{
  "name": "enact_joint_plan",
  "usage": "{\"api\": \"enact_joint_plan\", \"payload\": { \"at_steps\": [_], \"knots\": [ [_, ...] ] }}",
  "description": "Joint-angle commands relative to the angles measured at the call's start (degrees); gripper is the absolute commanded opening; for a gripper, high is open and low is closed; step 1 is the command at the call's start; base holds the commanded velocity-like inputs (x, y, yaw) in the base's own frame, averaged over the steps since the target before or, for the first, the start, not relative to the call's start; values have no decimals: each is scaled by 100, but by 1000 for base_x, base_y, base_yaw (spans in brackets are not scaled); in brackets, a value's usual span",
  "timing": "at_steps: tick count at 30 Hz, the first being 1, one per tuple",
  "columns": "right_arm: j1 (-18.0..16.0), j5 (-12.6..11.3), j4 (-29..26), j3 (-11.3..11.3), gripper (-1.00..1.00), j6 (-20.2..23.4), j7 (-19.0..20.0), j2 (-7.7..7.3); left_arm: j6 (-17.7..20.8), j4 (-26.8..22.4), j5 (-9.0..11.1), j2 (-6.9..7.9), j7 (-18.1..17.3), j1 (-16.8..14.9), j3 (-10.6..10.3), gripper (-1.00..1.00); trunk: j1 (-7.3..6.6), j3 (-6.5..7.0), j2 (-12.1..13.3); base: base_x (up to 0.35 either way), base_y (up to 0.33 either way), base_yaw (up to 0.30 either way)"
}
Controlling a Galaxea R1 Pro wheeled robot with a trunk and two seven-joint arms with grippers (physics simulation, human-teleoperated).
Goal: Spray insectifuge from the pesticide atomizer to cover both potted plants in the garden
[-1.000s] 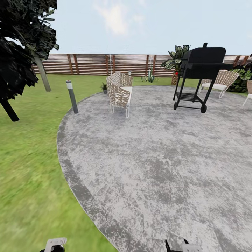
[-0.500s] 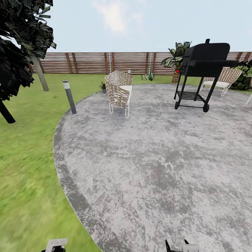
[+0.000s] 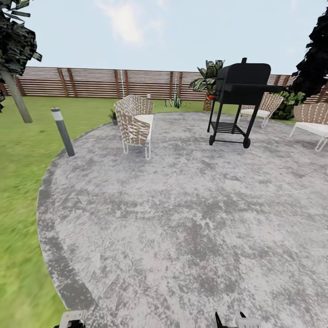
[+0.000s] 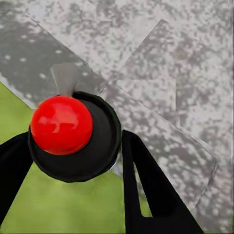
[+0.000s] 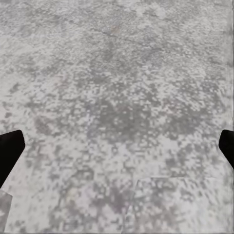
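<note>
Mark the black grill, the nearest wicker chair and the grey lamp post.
black grill [image 3: 243, 79], head view, on its closed lid.
nearest wicker chair [image 3: 131, 125], head view, on its woven side.
grey lamp post [image 3: 64, 135], head view, on its dark shaft.

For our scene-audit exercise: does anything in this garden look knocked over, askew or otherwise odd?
Only the grey lamp post stands out: it leans at the paving's edge, though the wide lens may add that tilt. The wicker chair and black grill stand upright on the stone paving.
</note>
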Motion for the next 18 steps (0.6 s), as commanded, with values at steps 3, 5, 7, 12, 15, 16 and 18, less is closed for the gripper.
{"api": "enact_joint_plan", "payload": {
  "at_steps": [3, 5, 7, 12, 15, 16, 18],
  "knots": [
    [-4, -4, 3, -48, 100, -13, 54, -1, -19, 3, -52, 1, -20, -2, 50, -100, 2, -5, -2, 338, 0, -263],
    [-4, -4, 3, -48, 100, -13, 54, -1, -19, 3, -52, 1, -20, -2, 48, -100, 2, -5, -2, 339, 0, -263],
    [-4, -4, 3, -48, 100, -13, 54, -1, -19, 3, -52, 1, -20, -2, 50, -100, 2, -5, -2, 339, 0, -261],
    [-4, 4, 3, -42, 100, -13, 54, -1, -19, 3, -52, 1, -20, -2, 49, -100, 2, -5, -2, 339, 0, -65],
    [-4, 4, 3, -40, 100, -8, 54, -1, -19, 3, -52, 1, -20, -2, 49, -100, 2, -5, -2, 339, 0, -3],
    [-4, 4, 3, -40, 100, -8, 54, -1, -19, 3, -52, 1, -20, -2, 48, -100, 2, -5, -2, 339, 0, -1],
    [-4, 5, 3, -40, 100, -11, 54, -1, -19, 3, -52, 1, -20, -2, 49, -100, 2, -5, -2, 339, -17, 0]
  ]
}}
